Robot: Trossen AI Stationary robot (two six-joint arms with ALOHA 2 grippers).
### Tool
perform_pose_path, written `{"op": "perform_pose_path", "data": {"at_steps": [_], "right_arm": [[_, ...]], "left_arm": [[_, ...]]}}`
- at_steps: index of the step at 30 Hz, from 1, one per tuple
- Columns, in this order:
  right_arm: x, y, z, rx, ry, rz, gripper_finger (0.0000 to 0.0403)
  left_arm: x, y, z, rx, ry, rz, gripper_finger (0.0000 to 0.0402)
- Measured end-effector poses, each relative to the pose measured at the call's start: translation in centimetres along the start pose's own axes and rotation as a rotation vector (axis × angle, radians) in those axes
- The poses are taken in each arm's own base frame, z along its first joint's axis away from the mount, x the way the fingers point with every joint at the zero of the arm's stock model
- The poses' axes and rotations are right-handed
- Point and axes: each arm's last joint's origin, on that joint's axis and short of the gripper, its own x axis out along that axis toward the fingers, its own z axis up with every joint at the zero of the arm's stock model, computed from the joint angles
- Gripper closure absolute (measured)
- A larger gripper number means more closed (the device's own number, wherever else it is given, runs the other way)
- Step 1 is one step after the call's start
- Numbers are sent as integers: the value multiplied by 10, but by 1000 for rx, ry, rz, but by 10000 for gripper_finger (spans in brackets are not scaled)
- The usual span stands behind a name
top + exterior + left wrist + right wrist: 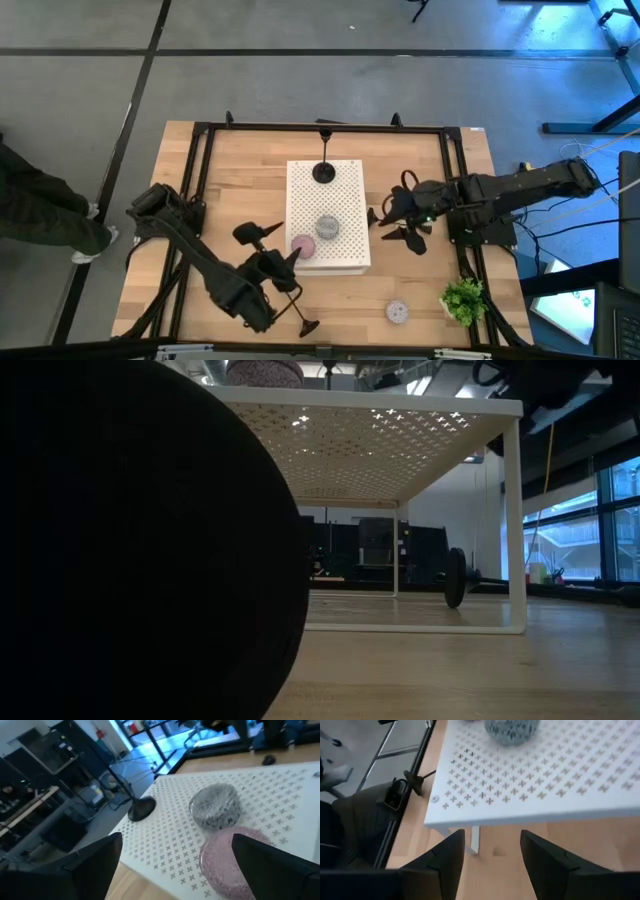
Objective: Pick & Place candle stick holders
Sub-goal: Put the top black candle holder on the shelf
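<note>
A white perforated board [345, 195] stands raised on legs at mid-table. On it are a black holder [324, 170], upright on its round base at the far end, a grey puck [328, 228] and a pink puck [302, 245] at the near left corner. My left gripper [285, 258] is open just left of that corner. In its wrist view the pink puck [225, 865] lies close before the gripper [176, 840], by one finger. My right gripper [385, 225] hovers open at the board's right edge [492, 834] with nothing between its fingers.
One black holder [252, 232] lies on its side near the front edge. A lavender puck [398, 312] and a green plant [463, 298] sit front right. Black rails [200, 180] frame the table. A person's leg [40, 215] shows at the left.
</note>
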Motion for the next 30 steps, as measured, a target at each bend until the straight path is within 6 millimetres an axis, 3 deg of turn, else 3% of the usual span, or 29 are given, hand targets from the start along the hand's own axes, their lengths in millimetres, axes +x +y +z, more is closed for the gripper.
{"op": "perform_pose_path", "data": {"at_steps": [4, 9, 13, 16, 21, 24, 27, 30], "right_arm": [[-3, -4, 4, -46, -6, 22, 208], [-5, -7, 6, -51, -3, 8, 208], [-8, -9, 10, -25, -8, -5, 208], [-8, -10, 9, -6, 1, -7, 208], [-8, -10, 3, 12, 58, -17, 208], [-8, -11, 0, 19, 90, -25, 208], [-7, -14, -4, 36, 107, -46, 208], [-8, -19, -7, 102, 129, -121, 208]], "left_arm": [[-7, -2, 11, 26, -41, -51, 49], [-11, -20, 18, 105, -39, -178, 92], [-11, -41, 1, 119, 21, -376, 126], [-30, -42, -15, 117, -19, -351, 141], [-83, 8, -24, -15, -244, -234, 143], [-102, 43, -51, -89, -378, -263, 145], [-100, 74, -86, -222, -404, -352, 149], [-76, 92, -122, -355, -381, -379, 155]]}}
